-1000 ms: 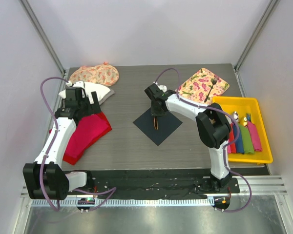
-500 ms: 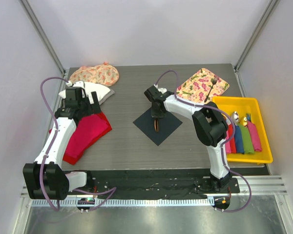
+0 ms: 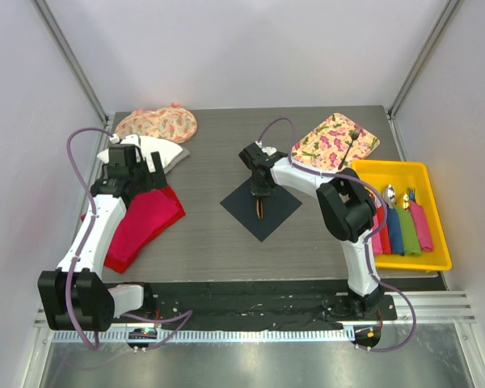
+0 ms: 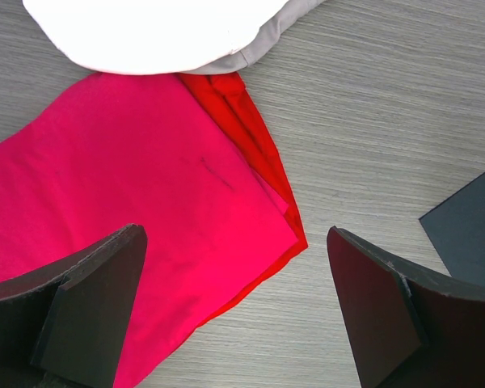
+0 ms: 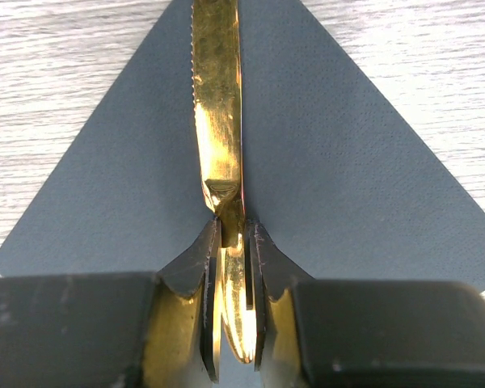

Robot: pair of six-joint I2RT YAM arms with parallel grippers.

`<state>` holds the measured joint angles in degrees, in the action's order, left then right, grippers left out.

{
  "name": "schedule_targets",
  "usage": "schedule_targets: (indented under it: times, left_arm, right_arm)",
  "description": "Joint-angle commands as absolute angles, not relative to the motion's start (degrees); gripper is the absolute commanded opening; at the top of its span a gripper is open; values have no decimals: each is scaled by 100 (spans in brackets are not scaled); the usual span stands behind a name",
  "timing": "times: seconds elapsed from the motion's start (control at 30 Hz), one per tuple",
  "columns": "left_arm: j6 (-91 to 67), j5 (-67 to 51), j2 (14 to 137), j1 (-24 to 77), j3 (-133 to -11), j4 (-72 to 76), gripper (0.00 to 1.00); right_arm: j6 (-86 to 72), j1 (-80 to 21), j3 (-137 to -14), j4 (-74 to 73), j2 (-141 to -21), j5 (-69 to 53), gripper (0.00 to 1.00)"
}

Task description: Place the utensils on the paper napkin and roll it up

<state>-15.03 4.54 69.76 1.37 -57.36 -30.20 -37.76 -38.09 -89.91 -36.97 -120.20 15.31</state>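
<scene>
Grey wood-grain table (image 3: 226, 250), dark navy square paper napkin (image 3: 244, 204) at frame centre.
A slim golden serrated knife (image 5: 217, 105) is pinched in the narrow jaws of the right gripper (image 5: 232, 234) over the napkin, long axis along its diagonal, blade toward the wrist view's top; the left gripper (image 4: 233, 242) is spread wide above a red cloth (image 4: 129, 186).

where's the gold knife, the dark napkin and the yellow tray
gold knife (image 5: 217, 105): right wrist view, middle of the blade
dark napkin (image 5: 331, 162): right wrist view, bare paper right of the knife
yellow tray (image 3: 400, 165): top external view, its far rim
</scene>
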Motion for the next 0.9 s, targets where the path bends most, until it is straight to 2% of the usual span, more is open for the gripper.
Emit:
schedule_targets:
  times: [0.0, 0.07, 0.17, 0.33, 0.67, 0.87]
  left_arm:
    - [-1538, 554, 6855, 123, -5766, -2795, 100]
    - [-1529, 554, 6873, 123, -5757, -2786, 100]
    - [-1529, 562, 6864, 114, -5766, -2786, 100]
    - [-1538, 554, 6873, 114, -5757, -2804, 100]
    - [-1494, 475, 6882, 123, -5871, -2856, 100]
    - [-1363, 387, 6917, 114, -6117, -2927, 100]
  right_arm:
    - [-3929, -3779, -9220, -3621, -12041, 1608, 2]
    - [-3938, -3771, -9229, -3630, -12050, 1574, 11]
    - [-3955, -3771, -9229, -3630, -12067, 1529, 17]
    - [-3981, -3753, -9193, -3630, -12050, 1512, 31]
    - [-3780, -3736, -9509, -3682, -11752, 1503, 43]
    - [-3130, -3665, -9993, -3691, -11382, 1608, 48]
